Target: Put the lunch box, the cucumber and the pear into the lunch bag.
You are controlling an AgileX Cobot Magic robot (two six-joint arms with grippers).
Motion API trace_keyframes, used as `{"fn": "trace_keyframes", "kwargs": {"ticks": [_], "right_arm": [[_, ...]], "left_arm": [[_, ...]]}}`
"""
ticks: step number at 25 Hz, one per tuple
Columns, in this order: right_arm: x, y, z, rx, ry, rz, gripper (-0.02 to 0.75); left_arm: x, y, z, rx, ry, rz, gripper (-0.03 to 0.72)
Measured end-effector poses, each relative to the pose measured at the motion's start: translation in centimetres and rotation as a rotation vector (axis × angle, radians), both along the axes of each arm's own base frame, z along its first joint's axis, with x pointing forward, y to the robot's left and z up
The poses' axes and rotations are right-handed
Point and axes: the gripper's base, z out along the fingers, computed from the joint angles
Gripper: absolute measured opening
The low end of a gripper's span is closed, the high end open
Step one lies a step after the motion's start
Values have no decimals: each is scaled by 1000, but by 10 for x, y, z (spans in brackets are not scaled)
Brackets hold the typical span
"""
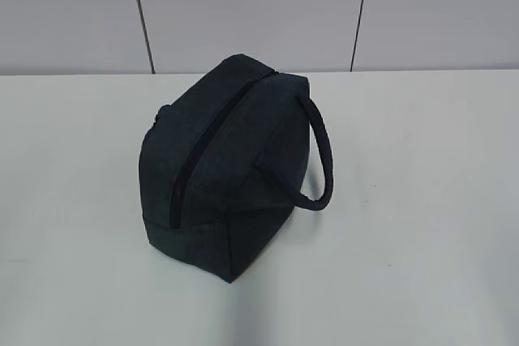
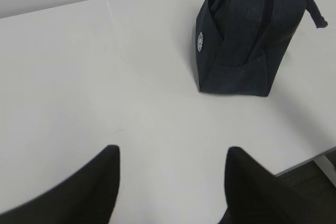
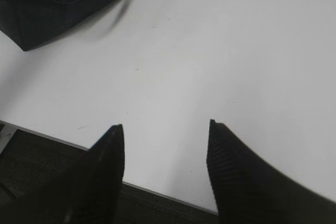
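Note:
The dark navy lunch bag (image 1: pixel 223 168) stands in the middle of the white table with its zipper (image 1: pixel 201 147) shut along the top and its loop handle (image 1: pixel 318 151) hanging to the right. The bag (image 2: pixel 247 30) sits at the upper right of the left wrist view, and only its corner (image 3: pixel 52 3) shows at the upper left of the right wrist view. My left gripper (image 2: pixel 173 153) is open over bare table, well short of the bag. Held open too, my right gripper (image 3: pixel 166 127) hovers at the table's front edge. The lunch box, the cucumber and the pear are out of view.
The white table (image 1: pixel 422 200) runs back to a pale panelled wall (image 1: pixel 259 6). Its front edge (image 3: pixel 157 192) shows in the right wrist view with dark floor below. A table corner (image 2: pixel 310 158) shows at the lower right of the left wrist view.

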Motion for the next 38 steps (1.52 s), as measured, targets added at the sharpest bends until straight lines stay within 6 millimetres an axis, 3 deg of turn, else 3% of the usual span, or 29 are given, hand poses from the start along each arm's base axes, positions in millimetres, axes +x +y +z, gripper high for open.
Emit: {"fn": "trace_keyframes", "kwargs": {"ticks": [8, 15, 19, 38], "right_arm": [[0, 0, 0, 0, -2, -11, 405], [0, 2, 0, 1, -4, -151, 405], [0, 2, 0, 1, -4, -144, 405], [0, 2, 0, 1, -4, -139, 405]], "left_arm": [[0, 0, 0, 0, -1, 28, 384], [-2, -4, 0, -2, -1, 346, 384], [-3, -6, 0, -2, -1, 463, 384], [-2, -6, 0, -2, -1, 429, 382]]}}
